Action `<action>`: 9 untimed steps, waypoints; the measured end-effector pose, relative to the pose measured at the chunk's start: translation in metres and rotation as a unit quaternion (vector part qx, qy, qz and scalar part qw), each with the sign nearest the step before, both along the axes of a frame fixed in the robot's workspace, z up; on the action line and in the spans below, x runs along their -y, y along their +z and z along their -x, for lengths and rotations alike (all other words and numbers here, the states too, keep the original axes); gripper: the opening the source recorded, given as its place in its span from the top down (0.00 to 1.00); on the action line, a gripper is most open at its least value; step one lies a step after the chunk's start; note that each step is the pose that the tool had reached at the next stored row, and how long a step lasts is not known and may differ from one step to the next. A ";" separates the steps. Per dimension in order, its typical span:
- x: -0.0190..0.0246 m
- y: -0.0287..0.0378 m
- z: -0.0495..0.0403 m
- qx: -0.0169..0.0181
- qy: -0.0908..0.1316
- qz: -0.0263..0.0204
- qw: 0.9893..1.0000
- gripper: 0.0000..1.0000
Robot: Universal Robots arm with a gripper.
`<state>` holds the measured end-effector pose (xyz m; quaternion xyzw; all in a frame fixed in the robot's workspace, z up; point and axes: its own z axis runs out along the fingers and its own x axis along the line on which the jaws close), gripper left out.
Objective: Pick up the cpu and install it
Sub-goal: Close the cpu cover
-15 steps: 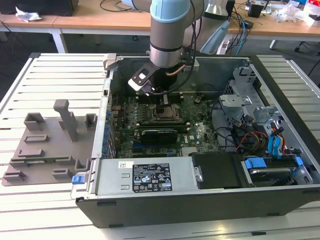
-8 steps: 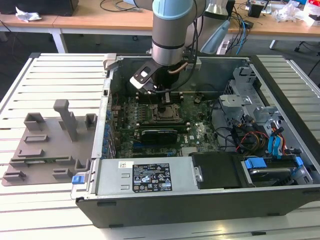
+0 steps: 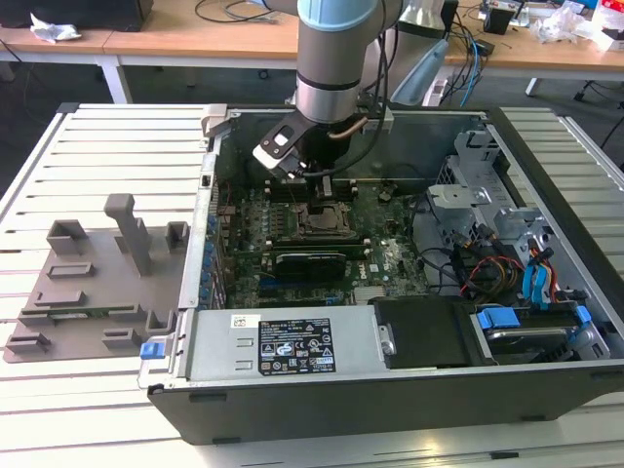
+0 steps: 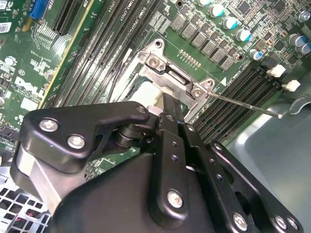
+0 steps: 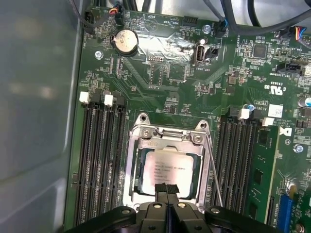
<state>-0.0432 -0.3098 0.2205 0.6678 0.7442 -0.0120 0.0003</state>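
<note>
One cpu (image 5: 167, 167) — under hand (image 5: 167, 189)

silver-grey arm (image 3: 330, 58) w/ pale blue joint cap, black tool (image 5: 166, 190) w/ silver screws, black cable

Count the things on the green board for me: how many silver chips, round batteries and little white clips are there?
In the first wrist view:
cpu, the silver chip: 1
round battery: 1
white clips: 4
Total: 6
</note>
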 end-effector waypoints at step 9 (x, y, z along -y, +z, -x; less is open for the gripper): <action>0.0000 0.0067 0.0000 0.000 0.000 0.000 1.000 0.89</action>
